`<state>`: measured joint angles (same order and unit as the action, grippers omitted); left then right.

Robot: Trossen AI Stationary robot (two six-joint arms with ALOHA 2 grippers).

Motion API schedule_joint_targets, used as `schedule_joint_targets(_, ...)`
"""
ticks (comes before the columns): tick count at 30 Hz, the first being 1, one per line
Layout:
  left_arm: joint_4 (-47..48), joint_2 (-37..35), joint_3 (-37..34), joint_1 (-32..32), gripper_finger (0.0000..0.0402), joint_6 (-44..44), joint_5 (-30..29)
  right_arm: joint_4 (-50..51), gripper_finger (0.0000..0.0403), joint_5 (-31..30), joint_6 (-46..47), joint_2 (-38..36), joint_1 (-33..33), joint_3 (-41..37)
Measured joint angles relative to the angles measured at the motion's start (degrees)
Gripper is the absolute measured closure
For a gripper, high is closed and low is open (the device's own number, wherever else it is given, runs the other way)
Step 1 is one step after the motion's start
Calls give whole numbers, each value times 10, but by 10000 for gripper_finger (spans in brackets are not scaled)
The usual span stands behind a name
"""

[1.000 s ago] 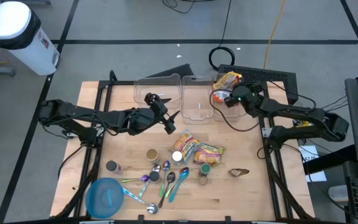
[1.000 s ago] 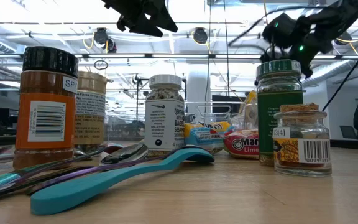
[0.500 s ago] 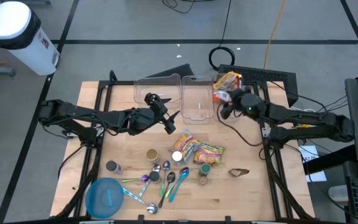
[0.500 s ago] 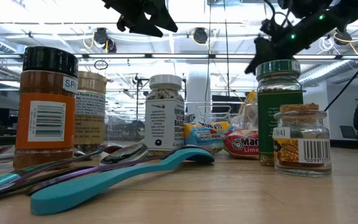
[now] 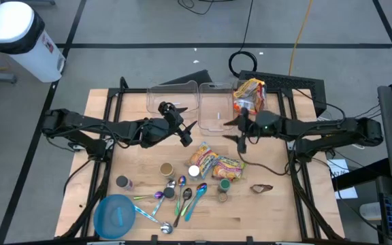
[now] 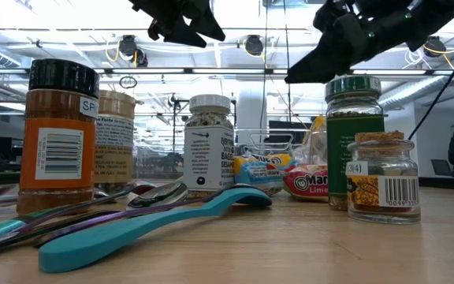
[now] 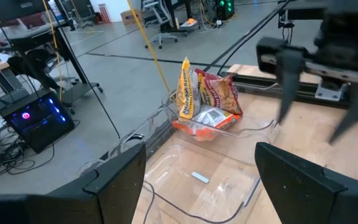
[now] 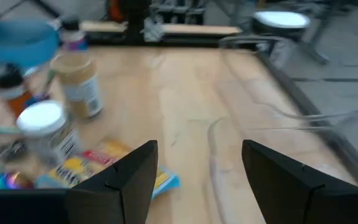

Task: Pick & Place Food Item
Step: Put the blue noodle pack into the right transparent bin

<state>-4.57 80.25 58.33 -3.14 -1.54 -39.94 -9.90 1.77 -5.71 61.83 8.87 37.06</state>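
The right wrist view is motion-blurred, leaving the snack packets [image 8: 114, 163] and jar labels unreadable.

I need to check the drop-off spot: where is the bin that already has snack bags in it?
In the high view, the bin with snack bags sits at the table's far edge, right of the two empty clear bins, just beyond the right gripper.

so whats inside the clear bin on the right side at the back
A small heap of snack bags, seen in the left wrist view as a yellow one upright, a red one leaning and a silvery one lower down. Whatever lies beneath them is covered.
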Motion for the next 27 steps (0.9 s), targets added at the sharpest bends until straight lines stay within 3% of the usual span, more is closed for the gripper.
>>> schedule_joint_targets(10,1,0,0,0,92,-6,25,-2,176,14,-69,48,-49,0)
schedule_joint_targets(12,8,0,0,0,92,-21,66,-4,178,14,-80,50,-52,0)
schedule_joint_targets(18,67,13,0,0,92,-59,262,-28,180,13,-85,50,-53,0)
schedule_joint_targets(27,97,71,10,7,92,-76,360,-35,184,13,-85,50,-52,0)
